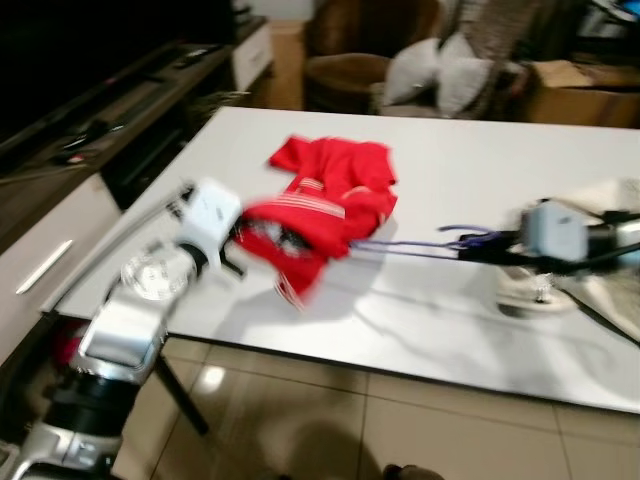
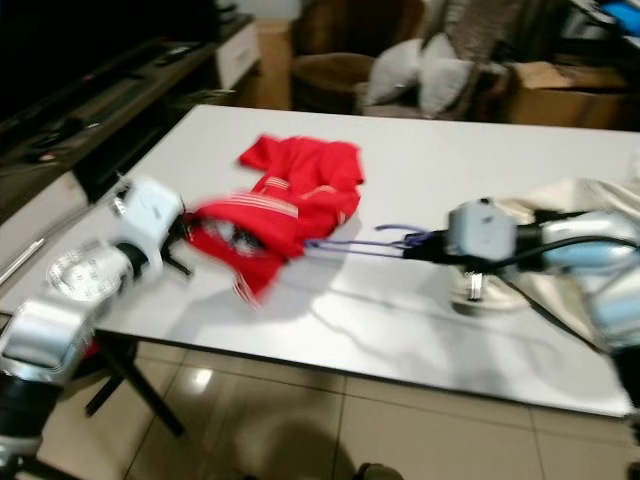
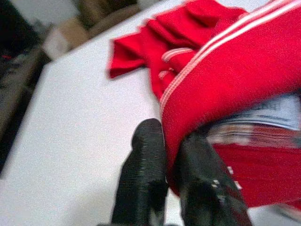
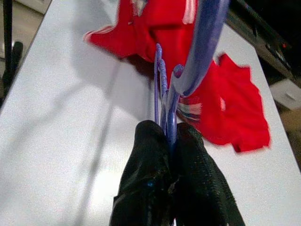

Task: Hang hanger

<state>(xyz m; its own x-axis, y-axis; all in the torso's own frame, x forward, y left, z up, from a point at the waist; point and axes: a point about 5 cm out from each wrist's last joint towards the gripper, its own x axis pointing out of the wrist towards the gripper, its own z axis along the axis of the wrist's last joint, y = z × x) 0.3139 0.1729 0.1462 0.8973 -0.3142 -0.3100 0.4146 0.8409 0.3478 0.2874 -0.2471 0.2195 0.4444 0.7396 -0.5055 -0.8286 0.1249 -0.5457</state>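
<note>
A red shirt (image 1: pixel 325 205) with white stripes lies crumpled on the white desk (image 1: pixel 440 310). Inside its neck a pale label (image 3: pixel 277 110) carries dark lettering, too blurred to read.

The left gripper (image 3: pixel 171 155) has its jaws clenched on the edge of the shirt: one black finger (image 3: pixel 146 179) lies outside the fabric, the other under the red fold, and the near part of the shirt is lifted off the desk beside the white wrist housing (image 1: pixel 208 218).

The purple hanger (image 2: pixel 365 243) stretches above the desk between the shirt and the right gripper (image 4: pixel 171 136). Its thin wire end is pinched between the right jaws, which are closed tight on it, while its thin purple arms reach to the red fabric. In the head views the hanger runs roughly level from the right gripper to the shirt's lower edge.

A cream cloth (image 2: pixel 570 200) lies on the desk behind the right arm. Beyond the desk stand a brown armchair (image 1: pixel 350 60) and grey cushions (image 1: pixel 440 70).
</note>
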